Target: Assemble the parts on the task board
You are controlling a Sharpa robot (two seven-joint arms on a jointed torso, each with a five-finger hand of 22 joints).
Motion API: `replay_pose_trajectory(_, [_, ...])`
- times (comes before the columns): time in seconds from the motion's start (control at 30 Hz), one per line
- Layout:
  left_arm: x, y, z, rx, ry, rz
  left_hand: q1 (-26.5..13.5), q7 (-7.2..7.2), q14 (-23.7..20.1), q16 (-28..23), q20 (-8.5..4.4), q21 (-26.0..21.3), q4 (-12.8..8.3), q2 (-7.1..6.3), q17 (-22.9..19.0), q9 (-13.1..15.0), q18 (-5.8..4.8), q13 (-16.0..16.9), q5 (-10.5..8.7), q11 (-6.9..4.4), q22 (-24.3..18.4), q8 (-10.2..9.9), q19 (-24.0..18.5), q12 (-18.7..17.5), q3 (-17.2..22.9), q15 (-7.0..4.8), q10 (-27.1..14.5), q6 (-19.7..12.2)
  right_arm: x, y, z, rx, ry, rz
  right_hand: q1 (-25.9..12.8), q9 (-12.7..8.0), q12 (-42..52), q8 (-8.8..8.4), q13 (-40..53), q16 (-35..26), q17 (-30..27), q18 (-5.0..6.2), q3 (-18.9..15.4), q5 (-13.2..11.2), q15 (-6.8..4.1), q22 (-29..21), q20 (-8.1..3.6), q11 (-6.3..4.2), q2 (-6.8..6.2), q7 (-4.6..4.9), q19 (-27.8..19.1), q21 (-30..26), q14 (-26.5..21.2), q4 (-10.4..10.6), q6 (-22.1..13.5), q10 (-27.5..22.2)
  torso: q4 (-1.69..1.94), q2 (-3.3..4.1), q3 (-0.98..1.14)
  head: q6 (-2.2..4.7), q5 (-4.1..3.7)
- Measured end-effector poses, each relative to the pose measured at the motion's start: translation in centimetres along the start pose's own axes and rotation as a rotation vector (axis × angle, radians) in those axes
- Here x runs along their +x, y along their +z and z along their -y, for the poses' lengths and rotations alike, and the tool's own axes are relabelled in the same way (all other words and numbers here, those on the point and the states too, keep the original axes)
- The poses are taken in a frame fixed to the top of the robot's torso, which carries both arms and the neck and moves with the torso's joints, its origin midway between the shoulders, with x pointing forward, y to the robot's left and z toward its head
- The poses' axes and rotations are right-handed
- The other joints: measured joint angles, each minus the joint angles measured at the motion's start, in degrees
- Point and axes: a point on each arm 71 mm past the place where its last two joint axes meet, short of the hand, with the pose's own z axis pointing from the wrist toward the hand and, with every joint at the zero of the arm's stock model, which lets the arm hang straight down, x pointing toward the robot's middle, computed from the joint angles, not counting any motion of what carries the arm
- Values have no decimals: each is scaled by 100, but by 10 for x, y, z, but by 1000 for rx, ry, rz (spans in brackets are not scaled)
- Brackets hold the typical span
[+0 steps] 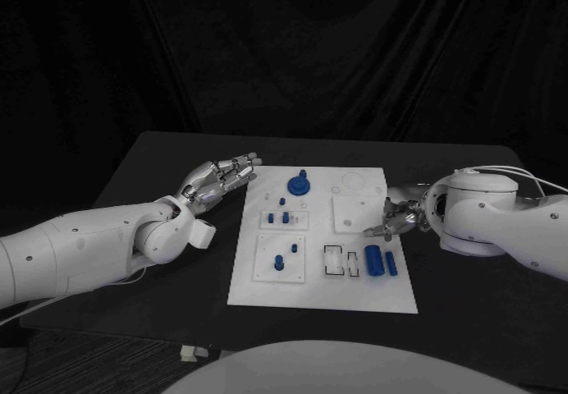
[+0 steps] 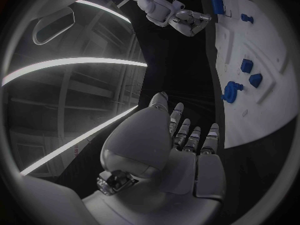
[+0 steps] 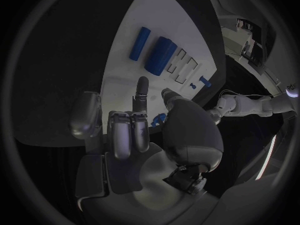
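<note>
Hovering at the right edge of the task board point(image 1: 322, 283), the right hand point(image 1: 396, 220) holds nothing I can make out, fingers partly curled with one reaching toward the board. Two long blue parts point(image 1: 380, 262) lie flat just in front of it, long axes running near-to-far. Likely a reach-and-pick is next, needing a pinch across the narrow sides. The left hand point(image 1: 220, 180) hangs empty, fingers apart, beside the board's far-left corner.
</note>
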Motion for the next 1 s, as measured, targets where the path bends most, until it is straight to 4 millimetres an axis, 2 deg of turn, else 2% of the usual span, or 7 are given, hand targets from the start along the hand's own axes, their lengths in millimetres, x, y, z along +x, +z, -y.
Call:
replay_pose_trajectory(0.23, [0, 0, 0, 0, 0, 0, 0, 0, 0, 0, 0, 0, 0, 0, 0, 0, 0, 0, 0, 0, 0, 22, 0, 0, 0, 0, 0, 0, 3, 3, -4, 1, 4, -11, 8, 316, 0, 88, -1, 0, 0, 1, -70, -190, -40, 0, -42, -42, -14, -48, 0, 0, 1, 13, 48, -2, 0, -2, 0, 0, -14])
replay_pose_trajectory(0.33, [-1, 0, 0, 0, 0, 0, 0, 0, 0, 0, 0, 0, 0, 0, 0, 0, 0, 0, 0, 0, 8, 22, 0, 0, 0, 0, 0, 0, 3, 4, -4, 3, 5, -13, -18, 464, 0, 119, -1, 0, 0, 1, -120, -247, -40, -1, -42, -41, -111, -45, 0, -46, 1, 16, 27, -2, 1, -2, 0, 0, -21])
replay_pose_trajectory(0.4, [-1, 0, 0, 0, 0, 0, 0, 0, 0, 0, 0, 0, 0, 0, 0, -1, 0, -1, 0, 0, 8, 22, 0, 0, 0, 0, 0, 0, 4, 4, -4, 5, 5, -16, -25, 537, 0, 120, -1, 0, -1, 1, -150, -286, -40, -1, -42, -41, -115, -38, 0, -46, 1, 14, -24, -2, 1, -3, 0, 0, -23])
replay_pose_trajectory(0.5, [-1, 0, 0, -1, -1, 0, 0, 0, 0, 0, 0, 0, 0, 0, -1, -1, -1, -1, 0, 0, 8, 22, 0, 0, 0, 0, 0, 0, 5, 5, -4, 6, 2, -22, -101, 670, 0, 121, -1, 0, 0, 1, -220, -376, -40, -1, -42, -41, -191, -31, 0, -46, 1, 21, -101, -2, 0, -3, 0, 0, -23])
replay_pose_trajectory(0.63, [-1, 0, 0, -1, -1, 0, 0, 0, 0, 0, 0, 0, 0, 0, -1, -1, 0, -1, 0, 0, 8, 22, 0, 0, 0, 0, 0, 0, 6, 6, -6, 5, -6, -32, -146, 766, 0, 121, -1, 0, -1, 1, -236, -397, -40, -1, -42, -41, -236, -18, 0, -46, 1, 36, -168, -2, 0, -3, 0, 0, -18])
replay_pose_trajectory(0.9, [-1, 0, 0, -1, -1, -1, 7, 20, 0, 0, 0, 0, -16, 7, -1, 4, -1, -1, 0, 0, 13, 22, 0, -1, 15, 0, 0, 20, 9, 7, -8, 5, -25, -53, -146, 807, 0, 120, -2, 0, -1, 2, -251, -397, -40, 3, -42, -41, -235, -18, 0, -98, 1, 21, -208, -2, -5, -5, -1, 0, -13])
replay_pose_trajectory(1.0, [-1, 0, 0, -1, -2, -2, 23, 20, 0, 0, 0, 0, -16, 23, -1, 4, -1, -1, 0, 0, 13, 22, 0, -1, 15, 0, 0, 20, 11, 8, -8, 5, -29, -60, -162, 823, 0, 120, -2, 0, -1, 2, -251, -425, -40, 3, -42, -41, -252, 13, 0, -179, 1, 21, -240, -2, -5, -6, -1, 0, -16])
